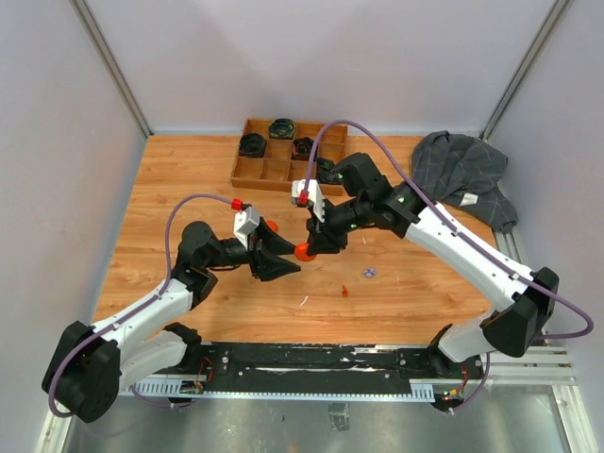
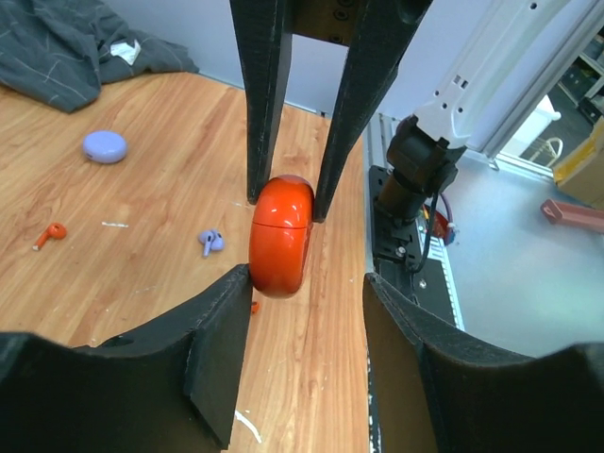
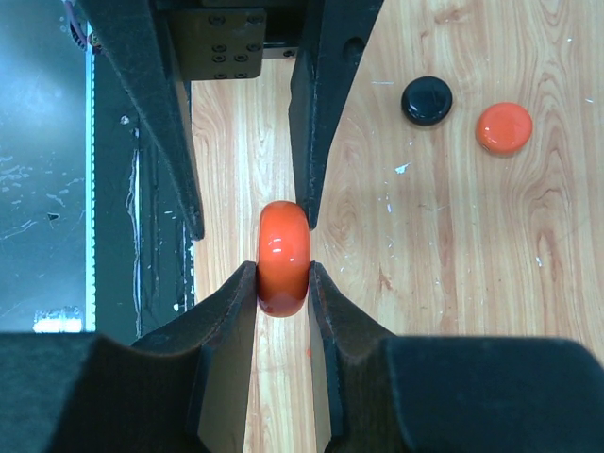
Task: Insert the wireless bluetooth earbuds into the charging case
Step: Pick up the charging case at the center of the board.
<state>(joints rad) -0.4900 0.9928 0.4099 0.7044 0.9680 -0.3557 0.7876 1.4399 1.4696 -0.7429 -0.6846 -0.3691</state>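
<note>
My right gripper [image 1: 308, 247] is shut on a round orange-red charging case [image 1: 304, 251], held on edge above the table; the right wrist view shows it clamped between both pads [image 3: 284, 257]. My left gripper [image 1: 286, 266] is open just left of it; in the left wrist view its jaws stand wide apart, and the left fingertip [image 2: 231, 293] is at the case's [image 2: 281, 236] lower edge. An orange-red earbud [image 2: 49, 233] and a lavender earbud [image 2: 210, 242] lie on the wood, also seen from above, orange-red [image 1: 344, 291] and lavender [image 1: 370, 274]. No black earbud shows.
A wooden compartment tray [image 1: 253, 170] at the back holds black bundles. A grey cloth [image 1: 462, 170] lies back right. Another orange case [image 3: 504, 128], a black case [image 3: 427, 100] and a lavender case [image 2: 104, 146] sit on the table. A white sliver [image 1: 305, 301] lies near the front.
</note>
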